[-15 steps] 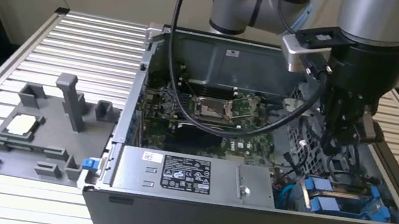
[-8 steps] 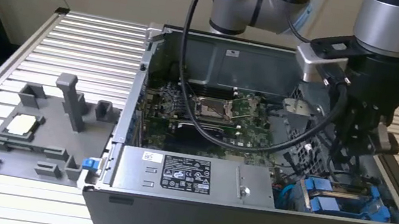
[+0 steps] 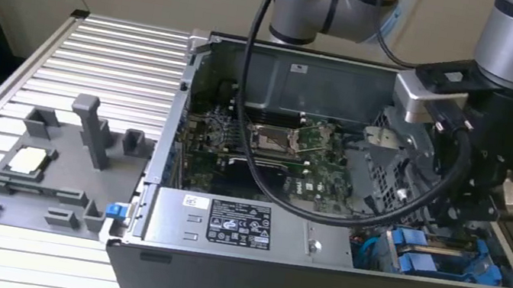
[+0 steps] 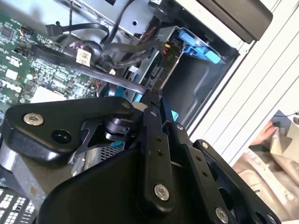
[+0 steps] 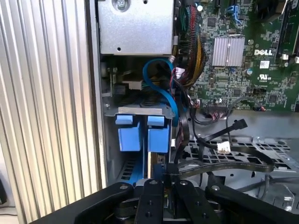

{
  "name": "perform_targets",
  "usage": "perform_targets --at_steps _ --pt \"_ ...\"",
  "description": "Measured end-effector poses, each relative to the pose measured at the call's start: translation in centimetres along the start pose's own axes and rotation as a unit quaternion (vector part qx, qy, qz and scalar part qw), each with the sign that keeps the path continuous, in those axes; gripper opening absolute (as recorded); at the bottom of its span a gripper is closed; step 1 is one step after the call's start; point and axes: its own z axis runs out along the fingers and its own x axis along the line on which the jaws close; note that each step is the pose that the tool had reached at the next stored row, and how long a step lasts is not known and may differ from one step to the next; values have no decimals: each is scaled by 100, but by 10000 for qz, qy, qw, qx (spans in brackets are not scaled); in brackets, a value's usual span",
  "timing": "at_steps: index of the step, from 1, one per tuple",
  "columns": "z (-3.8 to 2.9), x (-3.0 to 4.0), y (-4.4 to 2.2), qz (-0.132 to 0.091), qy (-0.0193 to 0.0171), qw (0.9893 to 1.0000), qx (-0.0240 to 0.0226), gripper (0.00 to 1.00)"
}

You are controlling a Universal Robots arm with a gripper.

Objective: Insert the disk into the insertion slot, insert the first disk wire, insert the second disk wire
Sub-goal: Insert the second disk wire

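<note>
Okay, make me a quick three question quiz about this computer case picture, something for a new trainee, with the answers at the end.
1. True or false: the gripper is down inside the computer case, beside the blue carrier.
2. Multiple choice: on the slatted table, where does the grey fixture tray sit relative to the case in the exterior view? A) on the exterior view's left B) on the exterior view's right C) inside the case
3. Fill in: the thin cable looping above the carrier tabs in the first wrist view is coloured ____.

Key: 1 true; 2 A; 3 blue.
</note>
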Motion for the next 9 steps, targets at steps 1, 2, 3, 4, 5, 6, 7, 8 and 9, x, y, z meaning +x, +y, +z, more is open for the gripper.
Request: perform_targets --at_steps 1,2,3,4,5,6,7,8,9 --pt "6 22 -10 -2 -1 10000 -22 16" --pt "10 44 -19 -3 -1 10000 -43 16" --pt "15 64 -28 -5 -2 10000 -63 16" --pt "19 80 -38 -7 -2 10000 -84 16" --pt "23 90 -45 -8 -2 10000 -97 16" --pt "26 95 -50 -9 -3 9999 -104 16" --pt "29 96 -53 -9 -3 9999 -109 16" --pt "31 97 -58 -9 -3 9999 -115 16" --pt "32 97 -62 -9 -3 9999 -119 16"
